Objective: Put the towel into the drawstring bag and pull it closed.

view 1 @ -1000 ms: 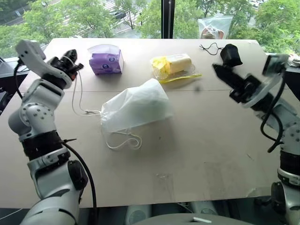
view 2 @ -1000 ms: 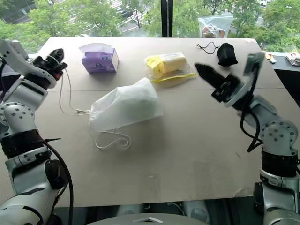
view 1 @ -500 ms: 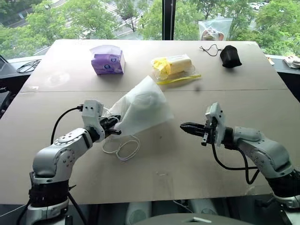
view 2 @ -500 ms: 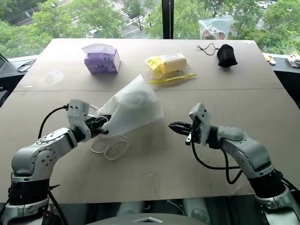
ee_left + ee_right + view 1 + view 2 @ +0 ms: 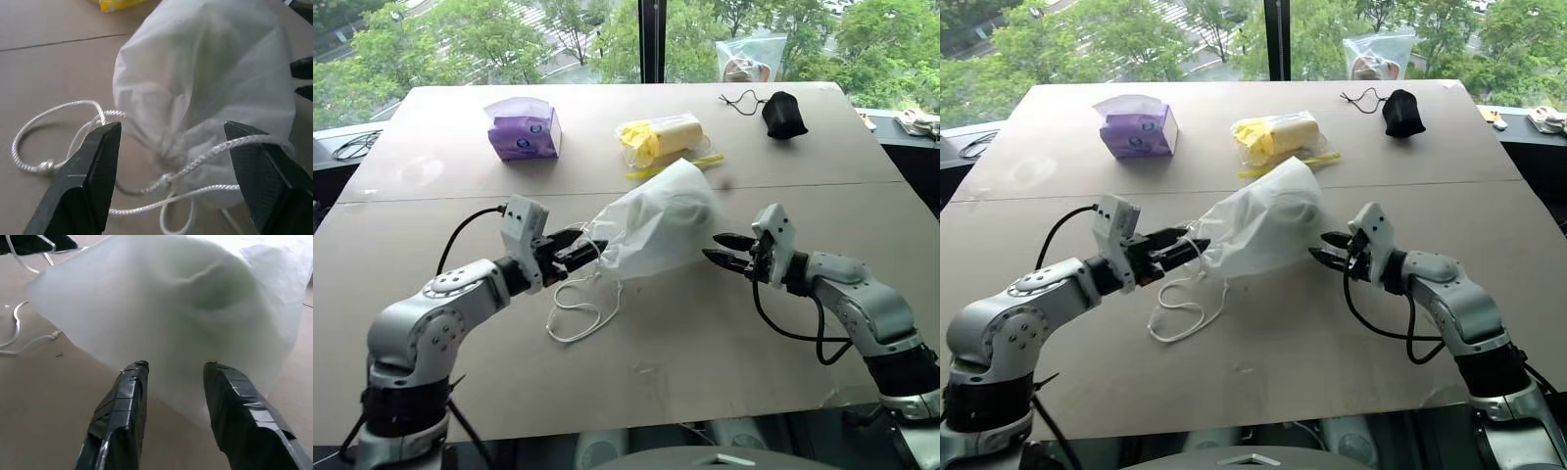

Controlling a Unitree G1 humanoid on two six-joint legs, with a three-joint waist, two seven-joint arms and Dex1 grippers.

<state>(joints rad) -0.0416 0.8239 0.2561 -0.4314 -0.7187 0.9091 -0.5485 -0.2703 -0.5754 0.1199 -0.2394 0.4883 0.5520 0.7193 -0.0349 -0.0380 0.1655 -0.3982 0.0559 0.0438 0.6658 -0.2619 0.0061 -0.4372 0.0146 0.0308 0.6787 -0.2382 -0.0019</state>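
Both grippers have come down from up in the air to the table and now flank the drawstring bag, which has shifted toward the robot's right and lies with its closed end pointing at the right gripper. The left gripper, clenched on the cord a moment ago, now stands wide open at the gathered mouth, the cord lying loose between its fingers. The right gripper, shut before, is parted just beside the bag's far end, gripping nothing. The towel shows as a pale green shape inside the thin white fabric. With the mouth drawn tight and both grippers released, the job looks essentially finished
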